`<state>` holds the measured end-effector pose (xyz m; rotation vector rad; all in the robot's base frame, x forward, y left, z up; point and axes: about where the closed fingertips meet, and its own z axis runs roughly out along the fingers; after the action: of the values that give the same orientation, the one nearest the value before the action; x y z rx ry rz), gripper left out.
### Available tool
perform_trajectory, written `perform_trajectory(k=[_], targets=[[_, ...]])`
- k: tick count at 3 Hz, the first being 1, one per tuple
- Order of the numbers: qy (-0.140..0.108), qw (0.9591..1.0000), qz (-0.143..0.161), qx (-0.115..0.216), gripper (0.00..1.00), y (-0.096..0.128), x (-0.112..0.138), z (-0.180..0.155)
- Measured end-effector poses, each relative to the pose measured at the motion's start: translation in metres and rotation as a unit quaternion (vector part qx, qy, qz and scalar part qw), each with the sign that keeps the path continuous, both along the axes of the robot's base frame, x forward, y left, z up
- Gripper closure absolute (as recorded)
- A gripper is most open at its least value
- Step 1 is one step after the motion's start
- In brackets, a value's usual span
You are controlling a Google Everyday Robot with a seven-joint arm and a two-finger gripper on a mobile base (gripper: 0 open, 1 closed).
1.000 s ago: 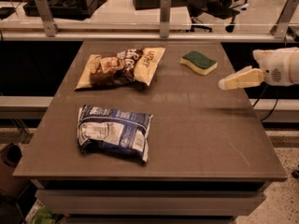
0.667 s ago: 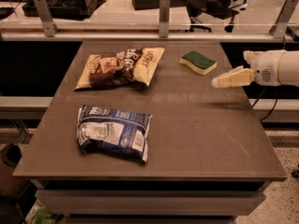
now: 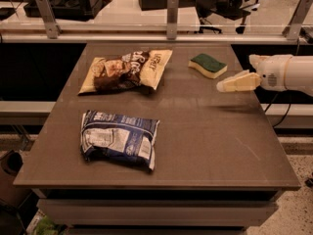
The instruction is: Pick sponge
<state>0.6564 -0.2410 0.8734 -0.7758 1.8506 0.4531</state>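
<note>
The sponge (image 3: 208,65), dark green on top over pale yellow foam, lies flat at the far right of the brown table (image 3: 195,131). My gripper (image 3: 235,73) reaches in from the right edge on a white arm. It hovers just above the table, a little right of and nearer than the sponge, without touching it. Its pale fingers (image 3: 237,82) point left and stand apart, with nothing between them.
A brown and cream snack bag (image 3: 124,70) lies at the far left of the table. A blue and white snack bag (image 3: 120,138) lies at the near left. A rail with metal posts (image 3: 171,13) runs behind the table's far edge.
My gripper has moved a little to the left, closer to the sponge. The sponge and both bags have not moved.
</note>
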Motion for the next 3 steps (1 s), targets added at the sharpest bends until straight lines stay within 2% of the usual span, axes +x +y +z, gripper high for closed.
perform_trajectory(k=[2,3], targets=[[-0.03,0.9982,0.015,0.05,0.0,0.021,0.022,-0.009],[-0.043,0.9977,0.01,0.052,0.0,0.025,0.03,-0.016]])
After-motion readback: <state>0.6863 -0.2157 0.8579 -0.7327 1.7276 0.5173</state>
